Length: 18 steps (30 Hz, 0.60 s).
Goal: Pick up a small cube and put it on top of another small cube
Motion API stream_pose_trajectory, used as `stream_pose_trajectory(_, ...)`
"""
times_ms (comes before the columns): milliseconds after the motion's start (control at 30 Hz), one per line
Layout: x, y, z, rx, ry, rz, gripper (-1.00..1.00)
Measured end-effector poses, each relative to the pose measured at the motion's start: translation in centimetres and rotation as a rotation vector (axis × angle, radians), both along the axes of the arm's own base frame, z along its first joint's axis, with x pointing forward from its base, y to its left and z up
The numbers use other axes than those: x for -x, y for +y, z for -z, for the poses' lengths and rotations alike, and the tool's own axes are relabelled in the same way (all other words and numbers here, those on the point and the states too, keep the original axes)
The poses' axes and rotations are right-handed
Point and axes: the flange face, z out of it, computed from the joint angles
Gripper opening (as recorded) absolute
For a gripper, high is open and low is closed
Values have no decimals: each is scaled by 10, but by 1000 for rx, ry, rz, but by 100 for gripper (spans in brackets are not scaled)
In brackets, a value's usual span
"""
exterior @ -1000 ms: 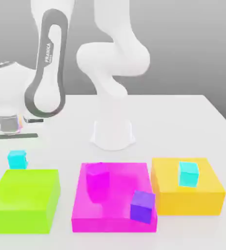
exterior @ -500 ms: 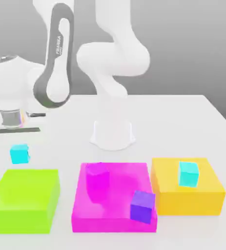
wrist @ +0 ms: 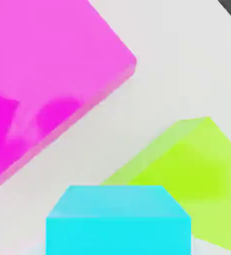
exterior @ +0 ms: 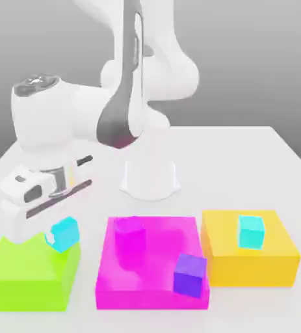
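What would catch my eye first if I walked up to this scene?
Probably the big white arm bending down at the exterior view's left, its pincer carrying a small cyan cube above the green block. Next, the three bright flat blocks in a row: green, magenta, yellow. A second cyan cube sits on the yellow one.

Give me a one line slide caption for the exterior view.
Gripper carries one small cyan cube above the green block, toward its twin on the yellow block.
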Motion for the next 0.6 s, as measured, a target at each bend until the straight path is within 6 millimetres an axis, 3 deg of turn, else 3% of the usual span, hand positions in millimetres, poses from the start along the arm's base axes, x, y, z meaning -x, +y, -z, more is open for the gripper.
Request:
stream_pose_trajectory(133,-24,87,-23,-1,-5,-419,-100)
stream_pose_trajectory(267,-26,164,-42,3,-20,-811,-100)
stream_pose_trajectory(333,-26,179,-34,0,-27,-899,-100)
stream_pose_trajectory(500,-26,178,6,2,-29,-917,-100)
stream_pose_trajectory(533,-25,177,11,4,-28,-915,100)
stream_pose_trajectory(600,-25,177,11,4,-28,-915,100)
